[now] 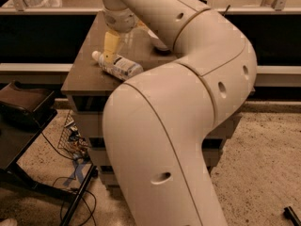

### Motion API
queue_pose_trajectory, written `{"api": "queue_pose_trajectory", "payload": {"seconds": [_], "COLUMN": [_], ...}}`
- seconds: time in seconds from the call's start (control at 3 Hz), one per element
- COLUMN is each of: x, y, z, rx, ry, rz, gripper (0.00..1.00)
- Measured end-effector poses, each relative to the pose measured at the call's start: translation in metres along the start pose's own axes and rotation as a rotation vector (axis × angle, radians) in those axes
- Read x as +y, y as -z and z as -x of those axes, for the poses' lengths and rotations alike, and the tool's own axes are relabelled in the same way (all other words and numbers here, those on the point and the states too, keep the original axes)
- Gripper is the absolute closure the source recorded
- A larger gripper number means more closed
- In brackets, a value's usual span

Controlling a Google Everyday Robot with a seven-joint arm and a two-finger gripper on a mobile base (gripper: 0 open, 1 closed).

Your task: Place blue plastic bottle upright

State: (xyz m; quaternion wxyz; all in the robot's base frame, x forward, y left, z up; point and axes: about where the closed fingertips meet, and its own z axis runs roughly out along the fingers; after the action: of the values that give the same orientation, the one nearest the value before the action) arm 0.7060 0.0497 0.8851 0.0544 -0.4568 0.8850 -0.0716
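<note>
The blue plastic bottle [118, 66] lies on its side on the brown table [82, 76], near the left front corner. Its white cap points left and its labelled body points right toward my arm. My gripper [109, 55] hangs from the wrist at the top of the camera view and reaches down to just above the bottle's neck end, close to or touching it. My large white arm fills the middle and right of the view and hides the right part of the table.
A white bowl [157, 41] sits farther back on the table, mostly hidden behind my arm. A dark stand [23, 105] is left of the table, with cables [70, 142] on the floor. A counter rail runs behind.
</note>
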Motion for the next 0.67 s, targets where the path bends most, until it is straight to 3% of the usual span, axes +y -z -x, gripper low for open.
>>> {"api": "queue_pose_trajectory", "payload": {"seconds": [0.67], "x": [0.003], "y": [-0.021], "z": [0.003], "rx": [0.034], "ry": [-0.012], "rz": [0.03], "gripper": [0.0]}}
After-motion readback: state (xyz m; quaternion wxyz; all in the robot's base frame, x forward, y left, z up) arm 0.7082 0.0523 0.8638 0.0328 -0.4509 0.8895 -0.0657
